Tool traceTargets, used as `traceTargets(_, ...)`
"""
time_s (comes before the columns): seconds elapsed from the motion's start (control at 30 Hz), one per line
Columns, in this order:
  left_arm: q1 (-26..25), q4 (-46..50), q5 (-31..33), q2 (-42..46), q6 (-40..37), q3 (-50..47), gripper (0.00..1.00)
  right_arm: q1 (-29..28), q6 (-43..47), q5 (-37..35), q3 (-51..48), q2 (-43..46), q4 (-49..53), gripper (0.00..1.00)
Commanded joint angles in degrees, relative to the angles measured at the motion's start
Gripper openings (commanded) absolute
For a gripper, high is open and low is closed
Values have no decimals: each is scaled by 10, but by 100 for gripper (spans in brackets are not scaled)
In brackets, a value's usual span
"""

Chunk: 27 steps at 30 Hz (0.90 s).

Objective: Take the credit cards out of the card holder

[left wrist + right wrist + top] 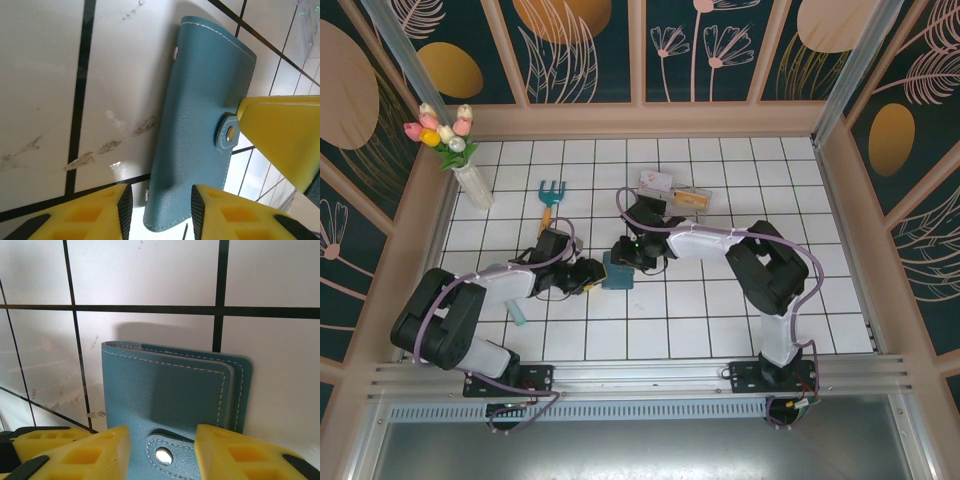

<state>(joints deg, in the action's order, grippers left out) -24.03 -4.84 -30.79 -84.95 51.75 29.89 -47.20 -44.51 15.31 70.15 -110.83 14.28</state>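
The card holder [617,270] lies shut on the white tiles, a teal wallet with its snap tab [162,456] fastened. The credit cards are hidden inside it. My left gripper [590,276] is at its left side, open. In the left wrist view the wallet's near end [200,125] lies between the spread yellow fingers [161,210]. My right gripper [629,250] is at the wallet's far side, open. In the right wrist view its fingers [162,450] straddle the tab over the wallet [170,395]. One right finger [285,135] sits by the snap.
A clear plastic box [675,190] lies just behind the right gripper. A blue garden fork [550,195] lies at back left, and a vase of tulips [470,175] stands by the left wall. Wooden walls ring the tiled table [720,320].
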Motion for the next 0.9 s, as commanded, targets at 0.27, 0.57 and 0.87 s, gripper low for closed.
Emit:
traceTargets(0.27, -5, -128, -70, -50, 48, -10, 34, 9, -5, 32, -24, 5, -7, 42)
traceTargets(0.57, -5, 13, 51, -22, -34, 25, 34, 10, -9, 19, -24, 13, -13, 42)
traceTargets(0.87, -8, -133, -77, -60, 22, -2, 27, 10, -12, 24, -27, 11, -22, 42)
